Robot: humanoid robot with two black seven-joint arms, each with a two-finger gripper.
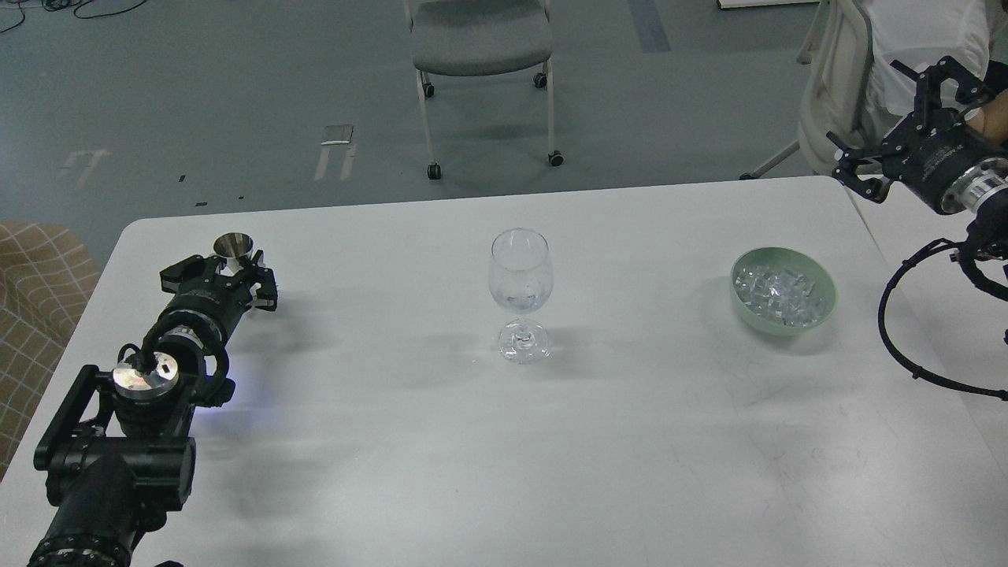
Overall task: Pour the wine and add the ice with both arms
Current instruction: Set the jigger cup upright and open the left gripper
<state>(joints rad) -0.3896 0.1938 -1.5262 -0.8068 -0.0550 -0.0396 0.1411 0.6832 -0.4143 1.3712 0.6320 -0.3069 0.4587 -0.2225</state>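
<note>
- Left pincer [236, 272] sits around a small metal cup [234, 246]; whether it grips, I cannot tell.
- Wine glass [520, 293] stands well to its right, central for both arms.
- Right pincer [898, 126], spread wide and empty, hovers beyond the ice [780, 293] bowl [819, 311].

The white desk [646, 441] carries a steel cup [233, 247] at the left tool [228, 277], a wine glass [520, 293] farther right, and a green bowl [819, 311] of ice [780, 293] below the right tool [898, 134].
</note>
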